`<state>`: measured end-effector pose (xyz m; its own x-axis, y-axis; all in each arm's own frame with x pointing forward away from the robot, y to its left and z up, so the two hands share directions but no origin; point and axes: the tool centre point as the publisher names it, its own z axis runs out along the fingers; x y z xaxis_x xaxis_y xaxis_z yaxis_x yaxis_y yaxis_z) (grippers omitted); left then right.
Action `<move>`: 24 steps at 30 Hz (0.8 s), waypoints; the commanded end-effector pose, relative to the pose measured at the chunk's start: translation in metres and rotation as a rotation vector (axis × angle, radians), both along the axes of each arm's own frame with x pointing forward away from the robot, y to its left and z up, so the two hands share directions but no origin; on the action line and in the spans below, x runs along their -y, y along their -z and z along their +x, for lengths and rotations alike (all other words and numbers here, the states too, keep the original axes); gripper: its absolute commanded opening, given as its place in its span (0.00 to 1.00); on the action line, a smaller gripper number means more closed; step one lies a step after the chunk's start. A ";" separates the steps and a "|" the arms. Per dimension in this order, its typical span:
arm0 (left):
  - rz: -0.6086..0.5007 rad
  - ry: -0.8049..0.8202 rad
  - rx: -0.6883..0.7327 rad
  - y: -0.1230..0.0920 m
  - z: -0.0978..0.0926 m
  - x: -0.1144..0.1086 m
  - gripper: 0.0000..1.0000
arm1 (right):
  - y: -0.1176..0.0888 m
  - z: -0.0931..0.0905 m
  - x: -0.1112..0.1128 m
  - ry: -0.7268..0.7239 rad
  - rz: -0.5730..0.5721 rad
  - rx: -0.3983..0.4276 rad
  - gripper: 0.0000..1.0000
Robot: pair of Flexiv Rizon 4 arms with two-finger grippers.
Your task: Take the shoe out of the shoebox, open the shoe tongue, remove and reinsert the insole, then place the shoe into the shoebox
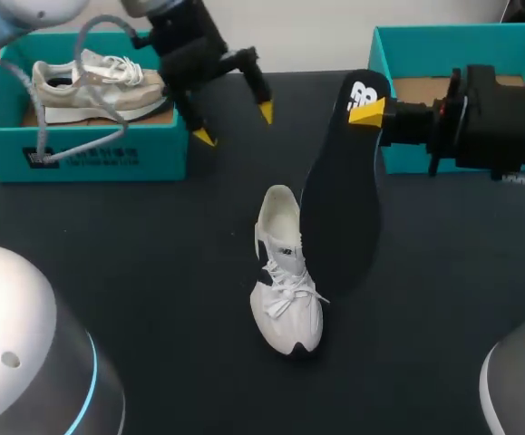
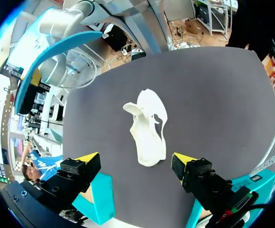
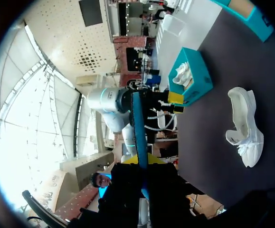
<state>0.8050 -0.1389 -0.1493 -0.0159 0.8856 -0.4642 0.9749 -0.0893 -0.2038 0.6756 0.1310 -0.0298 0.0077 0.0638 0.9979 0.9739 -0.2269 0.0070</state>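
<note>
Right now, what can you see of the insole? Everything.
The insole is long, thin and flexible-looking. Its upper face is black with a white mark at the heel, and the wrist views show the other face as teal-blue. It is out of the white shoe, gripped at its heel end by the right gripper, and it slants with its toe end down beside the shoe. Whether the toe end touches anything cannot be told.

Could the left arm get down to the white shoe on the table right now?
Probably yes: the shoe lies bare ahead of the open left tool; the right tool holds the insole aside.
</note>
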 end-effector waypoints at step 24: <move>-0.703 -0.114 0.125 -0.030 -0.053 -0.056 1.00 | 0.059 0.102 -0.037 -0.132 0.080 -0.220 0.00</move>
